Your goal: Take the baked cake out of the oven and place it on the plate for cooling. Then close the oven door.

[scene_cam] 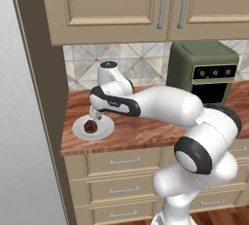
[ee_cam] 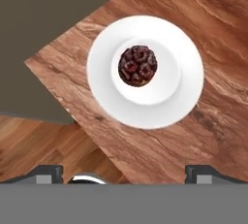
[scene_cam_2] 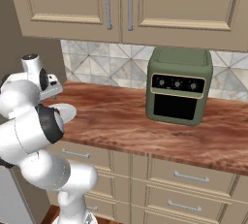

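Note:
The baked cake (scene_cam: 90, 126), small, round and dark reddish-brown, sits in the middle of the pale round plate (scene_cam: 105, 130) at the left end of the wooden counter. The hand view looks straight down on the cake (ee_cam: 138, 66), centred in the plate (ee_cam: 186, 89). My gripper (scene_cam: 93, 118) hangs just above the cake, open, with nothing between its fingers; its fingertips (ee_cam: 48, 172) stand far apart in the hand view. In the right base view my arm covers most of the plate (scene_cam_2: 66, 113). The oven and the oven door are in view.
A green countertop appliance (scene_cam: 204, 75) (scene_cam_2: 179, 86) stands at the back right of the counter (scene_cam: 146, 131). Wall cabinets (scene_cam: 121, 5) hang overhead and drawers (scene_cam: 124, 161) sit below. A tall panel (scene_cam: 36, 73) bounds the counter's left end.

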You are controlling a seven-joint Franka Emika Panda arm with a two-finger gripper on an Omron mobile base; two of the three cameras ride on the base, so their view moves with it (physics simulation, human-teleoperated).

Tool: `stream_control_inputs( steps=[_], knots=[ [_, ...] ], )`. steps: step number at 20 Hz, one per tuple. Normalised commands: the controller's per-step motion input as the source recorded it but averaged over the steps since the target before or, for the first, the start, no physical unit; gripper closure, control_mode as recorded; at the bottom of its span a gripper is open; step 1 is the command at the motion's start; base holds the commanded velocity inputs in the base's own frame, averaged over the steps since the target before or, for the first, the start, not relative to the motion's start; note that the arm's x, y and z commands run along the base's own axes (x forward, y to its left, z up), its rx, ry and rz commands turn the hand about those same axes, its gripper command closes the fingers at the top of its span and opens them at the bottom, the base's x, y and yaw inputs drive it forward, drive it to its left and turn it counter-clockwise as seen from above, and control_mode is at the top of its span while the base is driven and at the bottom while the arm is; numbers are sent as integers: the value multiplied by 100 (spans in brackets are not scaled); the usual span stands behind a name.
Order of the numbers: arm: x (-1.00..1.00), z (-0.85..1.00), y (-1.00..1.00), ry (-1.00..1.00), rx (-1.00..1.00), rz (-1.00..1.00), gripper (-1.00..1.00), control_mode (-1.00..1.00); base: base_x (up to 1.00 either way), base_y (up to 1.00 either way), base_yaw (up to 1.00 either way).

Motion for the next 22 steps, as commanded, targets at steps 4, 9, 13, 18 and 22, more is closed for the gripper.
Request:
stream_control_inputs(
  steps=[4,9,13,18,22],
  knots=[
    [-46,20,-34,-7,10,-25,-100,-100,0,0,0],
    [-35,13,-31,-3,7,-22,-100,-100,0,0,0],
    [-23,7,-9,-1,2,-11,-100,-100,0,0,0],
    [0,0,0,0,0,0,-100,-100,0,0,0],
    [0,0,0,0,0,0,-100,-100,0,0,0]
  ],
)
